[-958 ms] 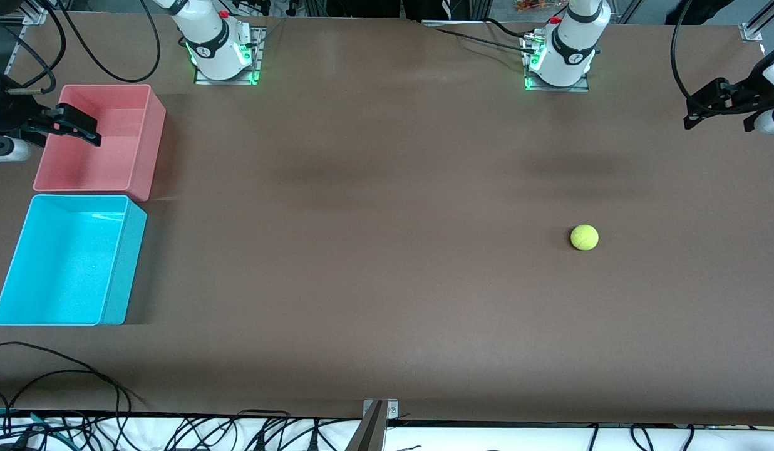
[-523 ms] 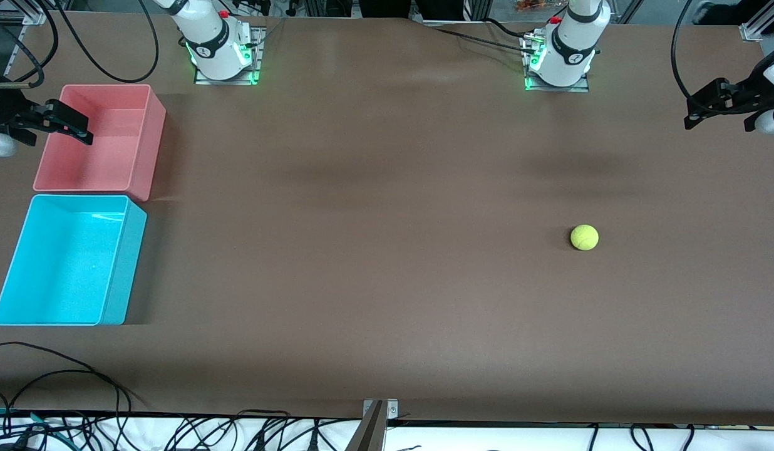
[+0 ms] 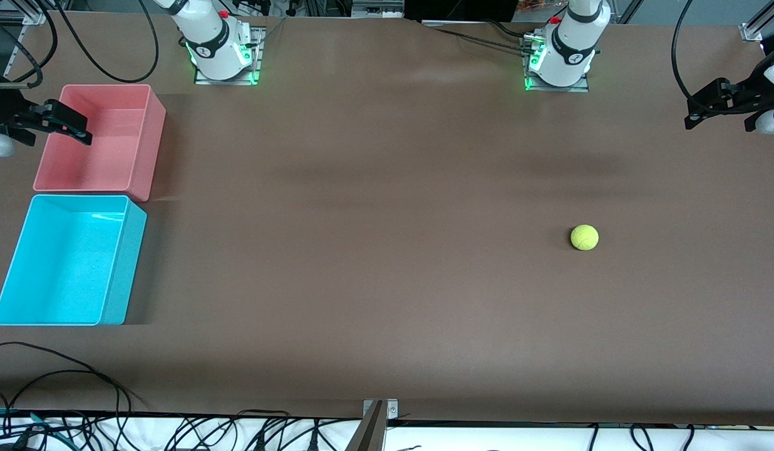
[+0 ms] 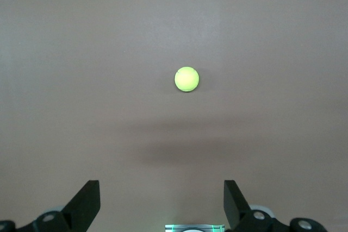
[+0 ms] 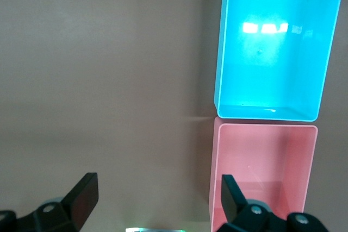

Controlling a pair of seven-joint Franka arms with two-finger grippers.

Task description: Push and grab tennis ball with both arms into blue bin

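Brown table [image 3: 387, 282], black cables [image 3: 61, 376] along its near edge

I see even, soft overhead light on the brown table [image 3: 387, 282], with nothing blown out. Broad faint shadow bands cross it nearer the bases. The tennis ball [image 3: 584, 237] is sharp and casts only a thin dark rim. In the right wrist view, white glare patches sit on the blue bin [image 5: 272, 28] floor. In the left wrist view, a soft smudged shadow lies on the table under the ball [image 4: 186, 79]. Green base lights glow.
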